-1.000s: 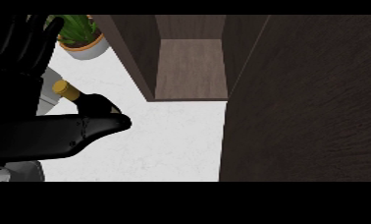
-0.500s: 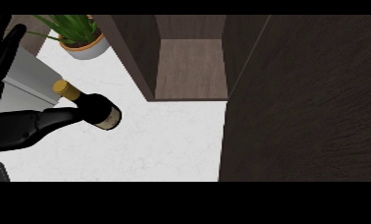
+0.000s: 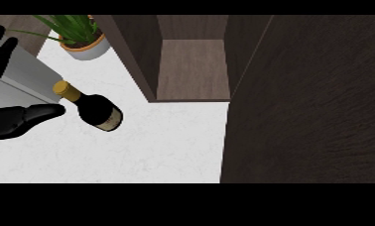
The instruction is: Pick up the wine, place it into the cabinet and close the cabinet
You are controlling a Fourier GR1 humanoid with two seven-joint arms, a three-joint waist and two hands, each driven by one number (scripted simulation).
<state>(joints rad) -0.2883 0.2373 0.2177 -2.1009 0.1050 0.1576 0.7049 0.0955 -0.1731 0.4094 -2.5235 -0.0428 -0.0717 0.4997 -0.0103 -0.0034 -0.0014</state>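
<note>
Your white marbled tabletop (image 3: 147, 155) fills the lower left. A potted plant (image 3: 82, 39) stands on it at 11 o'clock, a dark wine bottle (image 3: 92, 107) with a gold cap shows at 9 o'clock, and the open dark-wood cabinet (image 3: 192, 69) rises at 12 o'clock.

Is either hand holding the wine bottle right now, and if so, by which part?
No hold is visible. The wine bottle shows no fingers around it; the left hand lies just beside its neck, fingers straight. Whether they touch cannot be told. The right hand is out of view.
</note>
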